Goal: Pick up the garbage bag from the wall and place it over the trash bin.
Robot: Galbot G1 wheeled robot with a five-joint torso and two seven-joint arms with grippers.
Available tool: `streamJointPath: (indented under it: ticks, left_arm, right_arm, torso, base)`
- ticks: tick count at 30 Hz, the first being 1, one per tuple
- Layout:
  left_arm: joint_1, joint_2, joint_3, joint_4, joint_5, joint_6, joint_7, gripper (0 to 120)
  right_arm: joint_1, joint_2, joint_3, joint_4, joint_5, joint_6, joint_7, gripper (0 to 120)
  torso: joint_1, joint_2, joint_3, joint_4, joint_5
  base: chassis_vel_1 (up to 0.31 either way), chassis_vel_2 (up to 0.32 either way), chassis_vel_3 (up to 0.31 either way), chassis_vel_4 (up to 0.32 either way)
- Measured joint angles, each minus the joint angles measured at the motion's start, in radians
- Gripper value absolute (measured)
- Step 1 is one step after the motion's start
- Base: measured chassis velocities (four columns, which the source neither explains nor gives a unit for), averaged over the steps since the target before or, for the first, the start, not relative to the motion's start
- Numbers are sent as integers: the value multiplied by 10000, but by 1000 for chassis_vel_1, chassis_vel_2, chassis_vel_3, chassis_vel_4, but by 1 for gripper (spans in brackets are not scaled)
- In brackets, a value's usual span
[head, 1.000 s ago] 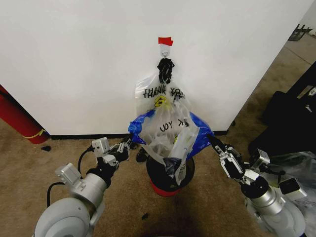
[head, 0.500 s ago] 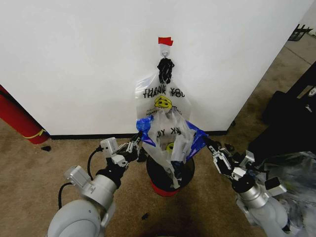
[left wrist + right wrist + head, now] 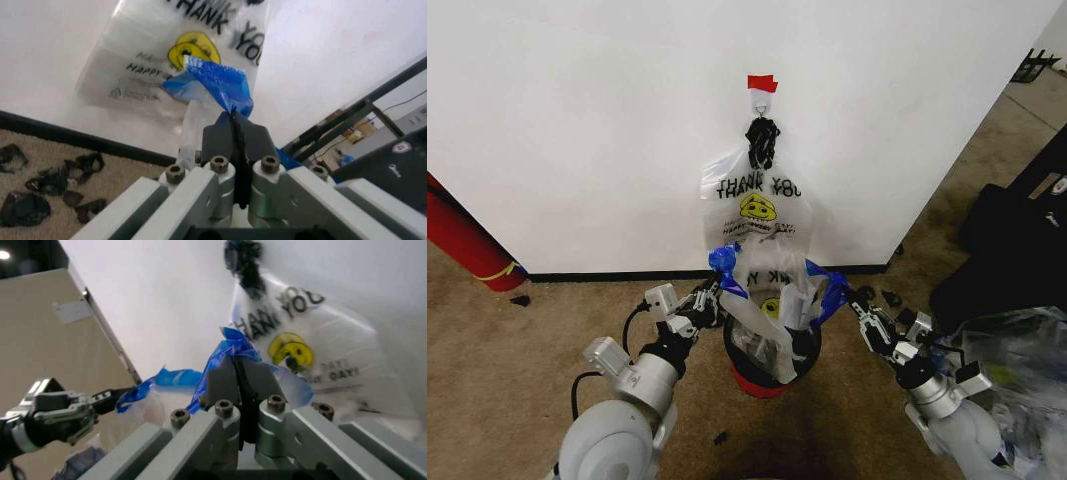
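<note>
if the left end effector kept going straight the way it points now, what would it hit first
Probably the smiley bag hanging on the wall. The left end effector, shut on a blue handle of the garbage bag, aims roughly level past the trash bin toward it. Depth is unclear, so it might reach the wall instead.

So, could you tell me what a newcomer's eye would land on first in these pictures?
Probably the garbage bag with blue handle strips, held over the black trash bin by both arms: the left tool and right tool each pinch a blue strip. Just behind, a similar smiley "THANK YOU" bag hangs from a hook under red tape on the white wall.
</note>
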Motion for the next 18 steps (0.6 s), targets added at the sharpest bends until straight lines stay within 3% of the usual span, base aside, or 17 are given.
streamJointPath:
  ticks: [11, 18]
  left_arm:
    - [-138, -753, 472, 1382, 634, -629, 198, 0]
    - [364, -533, 493, 1638, 920, -680, 221, 0]
  right_arm:
    - [407, 481, -346, -1071, -694, 279, 108, 0]
    - [34, 742, -427, -1496, -1158, 593, 121, 0]
  torso:
    - [0, 0, 0, 0, -1]
    - [0, 0, 0, 0, -1]
  base:
    - [0, 0, 0, 0]
    - [0, 0, 0, 0]
